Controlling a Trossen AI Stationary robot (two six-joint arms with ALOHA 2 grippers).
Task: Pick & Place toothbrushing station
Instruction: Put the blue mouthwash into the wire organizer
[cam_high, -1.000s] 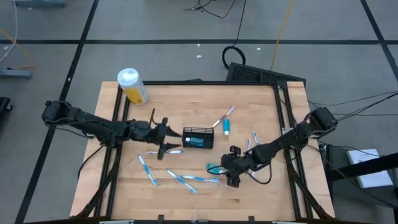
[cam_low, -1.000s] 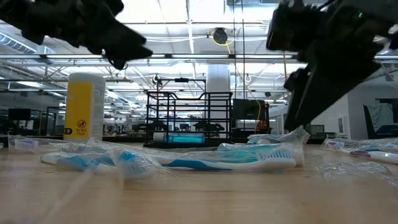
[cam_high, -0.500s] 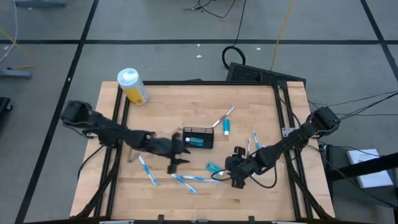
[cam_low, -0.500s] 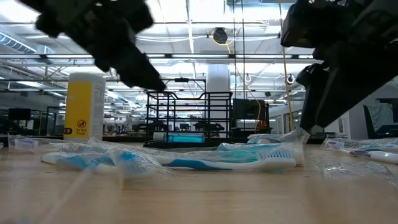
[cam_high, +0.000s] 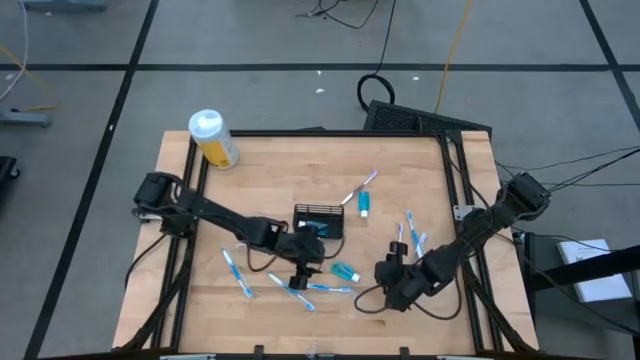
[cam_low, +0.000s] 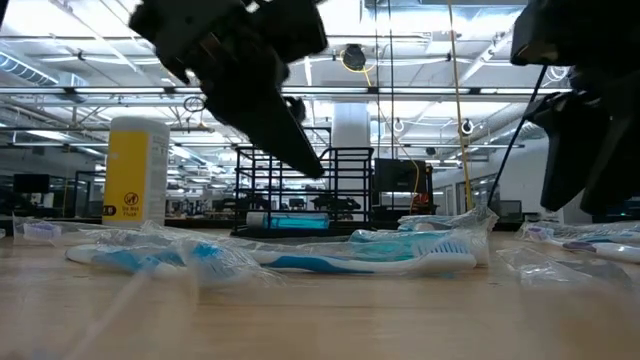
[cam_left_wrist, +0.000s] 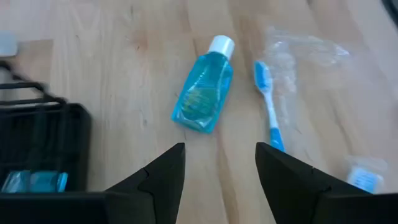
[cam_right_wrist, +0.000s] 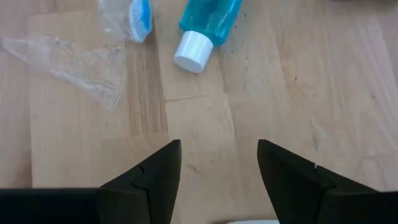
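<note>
So here's what we've got on the wooden table. The black wire-mesh basket sits near the middle, and in the low view we can see a teal tube lying inside it.

The left gripper reaches out over the table just in front of the basket. Its fingers stand apart with nothing between them, and its wrist camera looks down on a small teal bottle with a white cap lying flat, with a white-and-blue toothbrush in clear wrap right beside it.

The right gripper hangs a bit to the right of that same bottle, also spread wide and empty, over bare wood.

More wrapped toothbrushes are scattered around: 2 or so toward the front left, 1 along the front, a couple on the right, and 1 behind the basket next to another teal tube.

The yellow bottle with a white cap stands at the back left corner, well apart from all of this.
</note>
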